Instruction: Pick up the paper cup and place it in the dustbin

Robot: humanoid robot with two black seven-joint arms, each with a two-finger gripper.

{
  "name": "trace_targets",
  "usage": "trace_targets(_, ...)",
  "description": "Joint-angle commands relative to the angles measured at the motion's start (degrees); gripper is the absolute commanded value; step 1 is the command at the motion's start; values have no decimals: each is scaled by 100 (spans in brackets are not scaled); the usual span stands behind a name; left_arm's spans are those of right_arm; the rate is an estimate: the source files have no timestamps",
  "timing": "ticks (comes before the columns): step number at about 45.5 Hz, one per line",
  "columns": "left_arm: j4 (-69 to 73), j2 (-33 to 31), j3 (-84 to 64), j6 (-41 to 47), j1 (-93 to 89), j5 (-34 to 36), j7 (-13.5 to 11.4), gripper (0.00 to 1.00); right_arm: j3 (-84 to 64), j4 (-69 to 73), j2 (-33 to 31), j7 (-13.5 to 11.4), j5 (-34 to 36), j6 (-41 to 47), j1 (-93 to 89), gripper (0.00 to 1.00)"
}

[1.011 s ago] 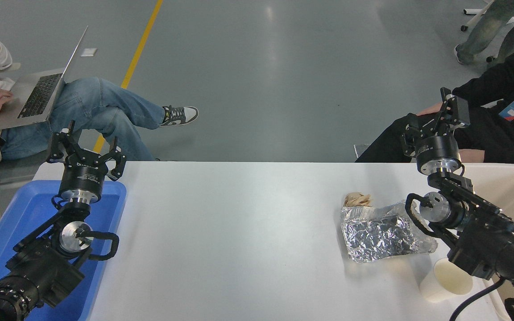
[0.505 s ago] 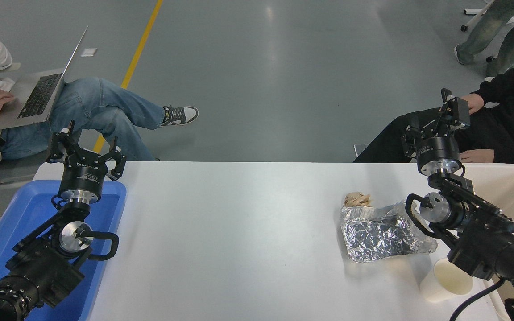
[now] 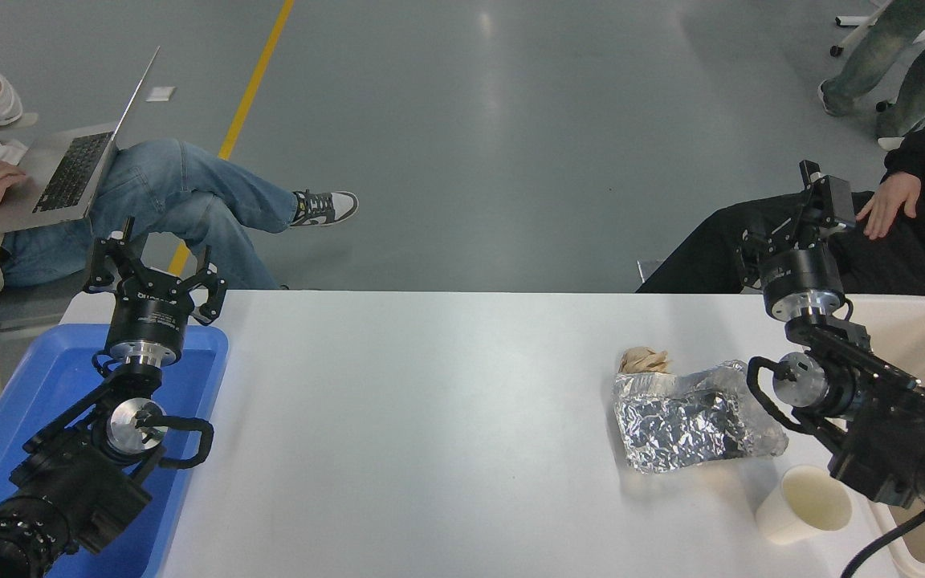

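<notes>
The paper cup (image 3: 803, 505) stands on the white table near its front right corner, mouth up and empty. My right arm passes just to its right, and the right gripper (image 3: 789, 221) is raised well beyond it over the table's far edge, open and holding nothing. The dustbin (image 3: 922, 331), a beige tub, sits at the table's right end, partly hidden behind the right arm. My left gripper (image 3: 156, 261) is parked open above the blue tray at the far left.
A crumpled foil tray (image 3: 687, 421) lies just left of the right arm, with a brown paper wad (image 3: 643, 359) behind it. The blue tray (image 3: 45, 385) fills the left end. A person's hands (image 3: 896, 205) rest near the right gripper; another person sits with a laptop at top left.
My right arm has shifted slightly to the right, uncovering more of the paper cup. The person at the right has moved both hands. The left arm has not moved.
</notes>
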Motion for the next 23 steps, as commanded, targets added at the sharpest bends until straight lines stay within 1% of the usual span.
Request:
trace_targets(1, -1, -6, 0, 0, 2, 0, 0, 99, -2092, 472, -706, -1, 225, 30, 630, 100)
trace_targets(4, -1, 3, 0, 0, -7, 9, 0, 99, -2891, 981, -1250, -1, 225, 57, 1033, 100)
trace_targets(11, 7, 3, 0, 0, -7, 9, 0, 99, -5184, 1738, -1805, 8, 216, 57, 2413, 100)
trace_targets(14, -1, 3, 0, 0, -7, 9, 0, 99, -6150, 2079, -1849, 8, 242, 48, 3080, 100)
trace_targets(18, -1, 3, 0, 0, -7, 9, 0, 99, -7022, 2494, -1832, 8, 269, 57, 3635, 100)
trace_targets(23, -1, 3, 0, 0, -7, 9, 0, 99, -8051, 2705, -1604, -1, 269, 197, 4417, 100)
